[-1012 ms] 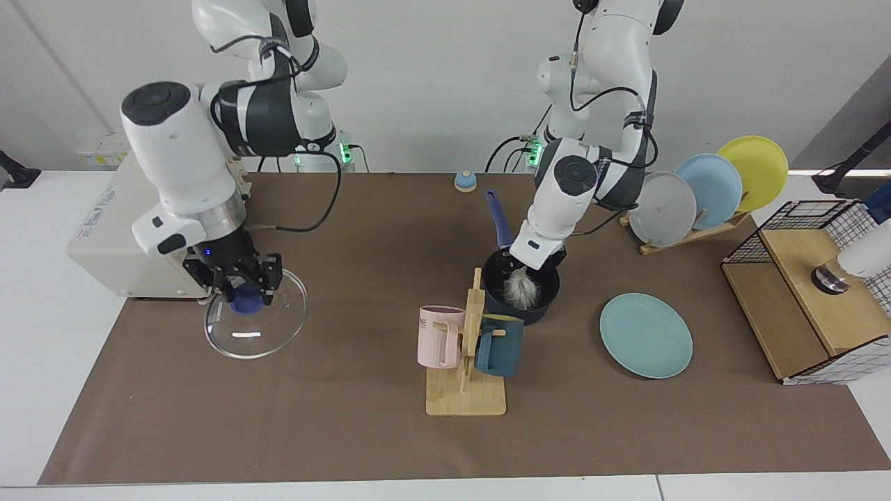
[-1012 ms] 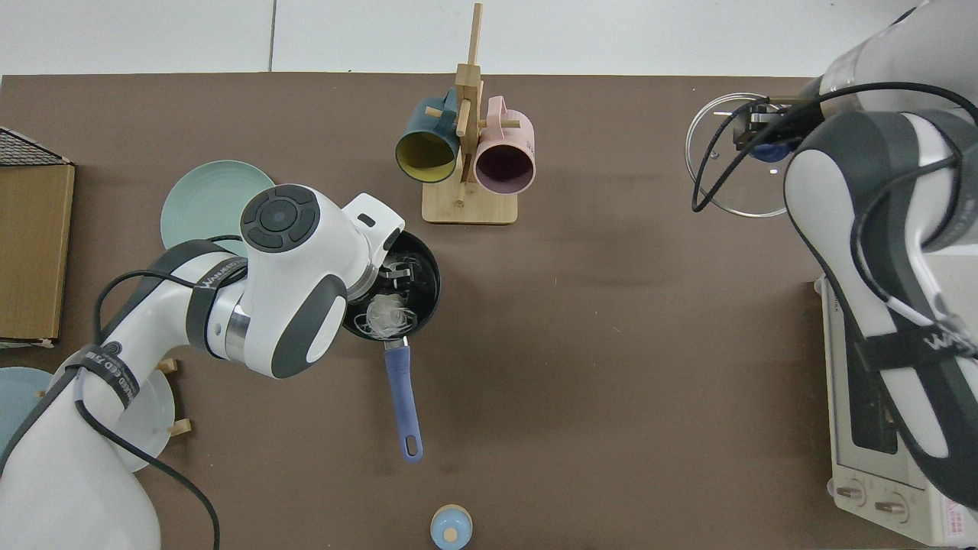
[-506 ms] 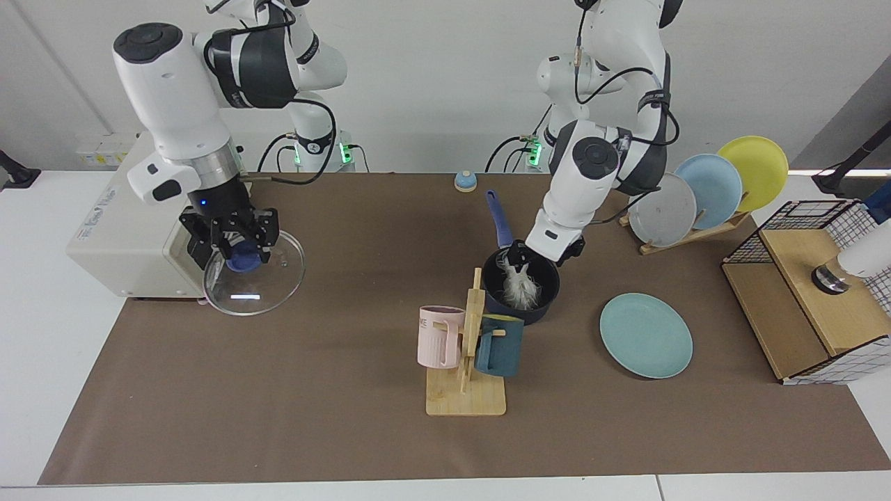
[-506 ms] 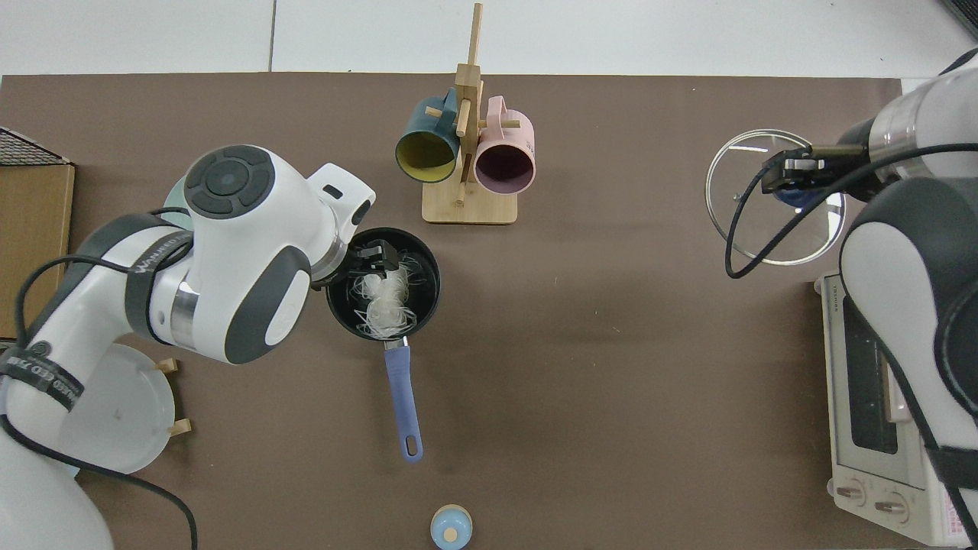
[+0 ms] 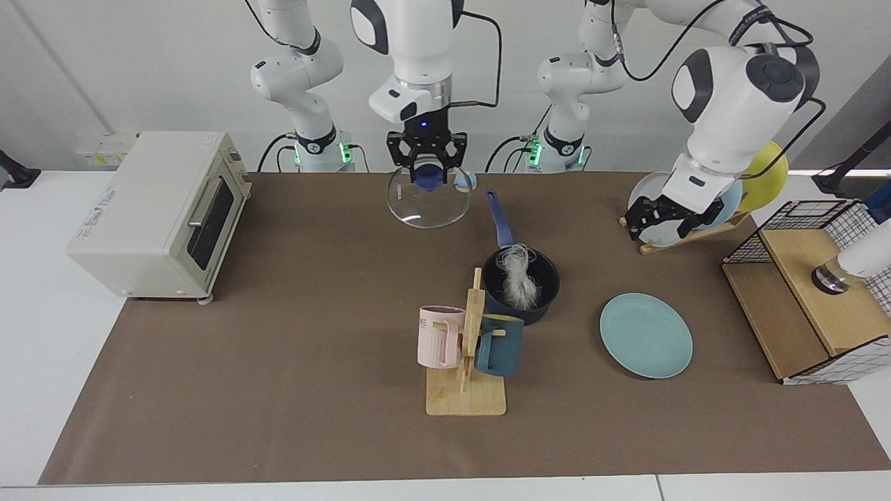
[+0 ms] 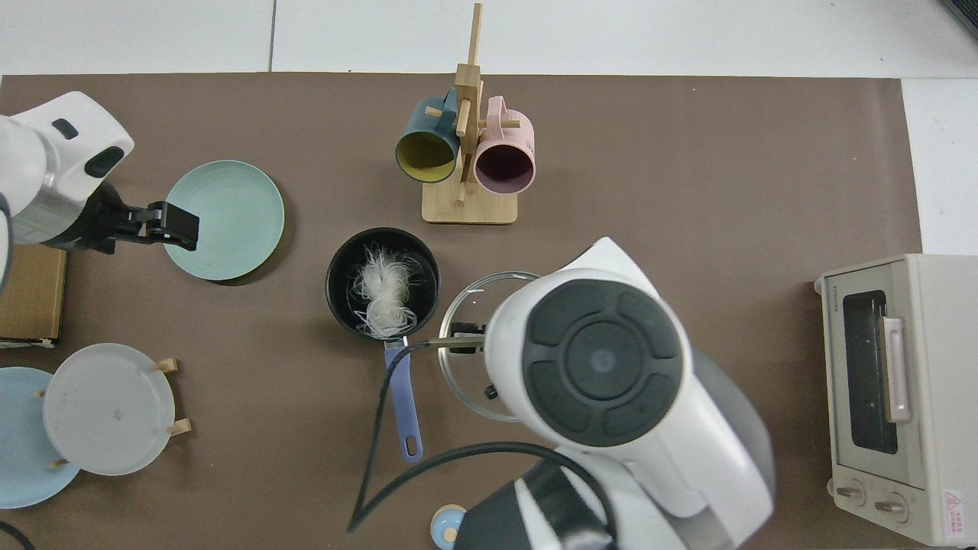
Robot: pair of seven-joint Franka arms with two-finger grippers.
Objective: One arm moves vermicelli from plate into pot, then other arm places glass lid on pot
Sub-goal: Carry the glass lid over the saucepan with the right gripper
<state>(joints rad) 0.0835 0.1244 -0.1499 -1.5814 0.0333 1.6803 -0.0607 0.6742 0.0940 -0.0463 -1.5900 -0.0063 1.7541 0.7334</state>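
Observation:
The vermicelli [image 5: 518,280] [image 6: 380,292] lies as a white bundle inside the dark navy pot [image 5: 546,296] [image 6: 340,294], whose blue handle [image 6: 403,401] points toward the arms' bases. My right gripper [image 5: 427,172] is shut on the blue knob of the glass lid [image 5: 427,203] [image 6: 464,374] and holds it in the air, behind and beside the pot. The teal plate [image 5: 646,335] [image 6: 224,219] is bare. My left gripper [image 5: 658,226] [image 6: 182,229] hangs open and empty in front of the plate rack, beside the plate's outer edge in the top view.
A wooden mug rack [image 5: 465,396] with a pink and a dark teal mug stands just in front of the pot. A toaster oven [image 5: 153,212] is at one end. Upright plates in a rack [image 5: 696,195] and a wire-and-wood box [image 5: 807,292] are at the other.
The right arm lifted the lid from beside the toaster oven and carried it across to near the pot. The left gripper let go of the vermicelli and drew back toward the plate rack.

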